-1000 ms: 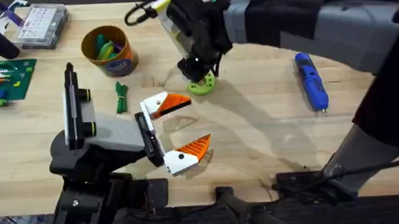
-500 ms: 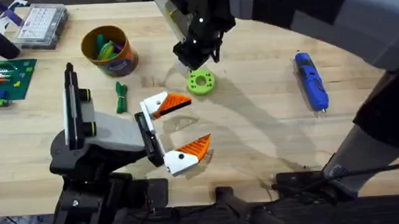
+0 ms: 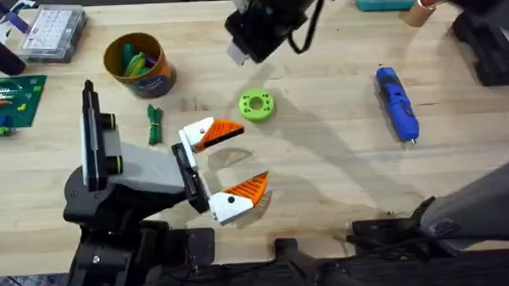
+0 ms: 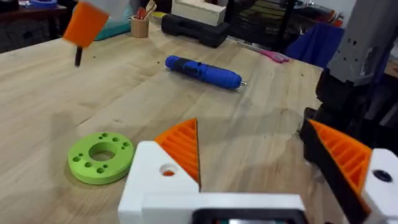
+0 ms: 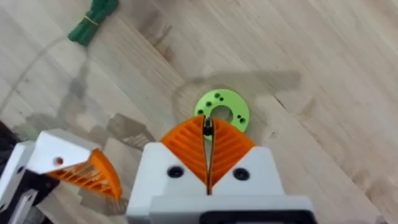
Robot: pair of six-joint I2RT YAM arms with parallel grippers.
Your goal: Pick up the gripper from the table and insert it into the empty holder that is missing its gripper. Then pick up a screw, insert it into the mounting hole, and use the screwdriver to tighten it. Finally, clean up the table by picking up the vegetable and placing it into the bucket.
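My right gripper (image 5: 207, 134) has its orange ribbed pads pressed together on a small black screw (image 5: 208, 127), which hangs tip down between them. It hovers in the air above the flat green plastic ring (image 5: 233, 106) with the small holes around its big centre opening. The ring lies directly under my fingertips on the light wooden plank table (image 3: 340, 157). I judge the step in hand is to bring the screw into one mounting hole of this ring. To do it well, I should first line the screw tip over one small hole, not over the centre opening, and keep the screw vertical while I go down slowly. The grip is only on the screw head, so a fast move or a touch on the ring's edge may tilt the screw or make it fall. I should release only when the tip sits in the hole. My left gripper (image 3: 248, 158) rests wide apart and holds nothing, near the ring on the side towards my bases, so it could steady the ring if it slides. The slim blue pen-shaped screwdriver (image 3: 396, 102) lies well to the right of my right gripper. The round orange-yellow bucket (image 3: 155, 81) and the green bundled vegetable (image 3: 155, 125) are to its left.
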